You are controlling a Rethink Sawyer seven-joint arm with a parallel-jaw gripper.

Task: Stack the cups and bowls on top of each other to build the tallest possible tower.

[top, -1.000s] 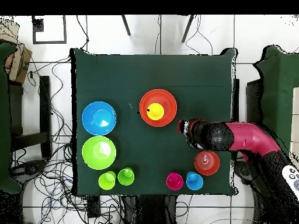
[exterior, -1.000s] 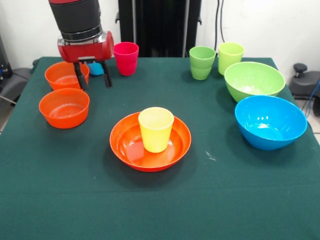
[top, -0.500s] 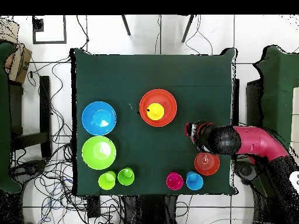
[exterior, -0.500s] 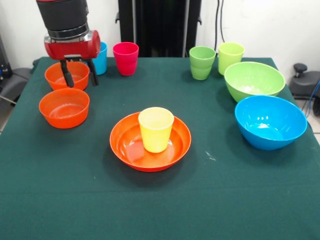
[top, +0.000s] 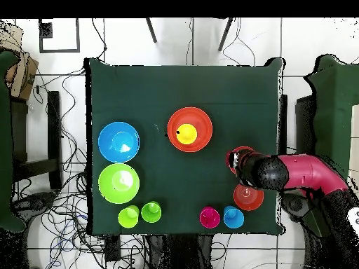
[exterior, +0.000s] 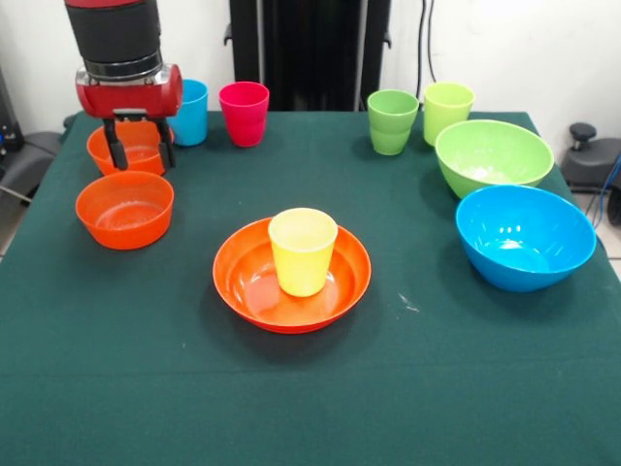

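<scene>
A yellow cup point(exterior: 303, 250) stands upright in the wide orange bowl point(exterior: 250, 289) at the table's middle; it also shows in the overhead view point(top: 186, 134). Two small orange bowls sit at the left: the nearer one point(exterior: 124, 209) and the farther one point(exterior: 132, 148), the latter partly behind my gripper point(exterior: 139, 153). The gripper is open, empty, fingers pointing down over the nearer bowl. A sky blue cup point(exterior: 191, 112) and a pink cup point(exterior: 244, 113) stand at the back. The large lime green bowl point(exterior: 493, 156) and large blue bowl point(exterior: 524, 236) sit right.
Two light green cups point(exterior: 393, 121) point(exterior: 447, 111) stand at the back right. The dark green table point(exterior: 408, 388) ends close to the left of the small orange bowls. In the overhead view the arm point(top: 298, 173) reaches in from the right side.
My gripper has moved left in the front view, from in front of the sky blue cup to over the nearer small orange bowl. Nothing else moved.
</scene>
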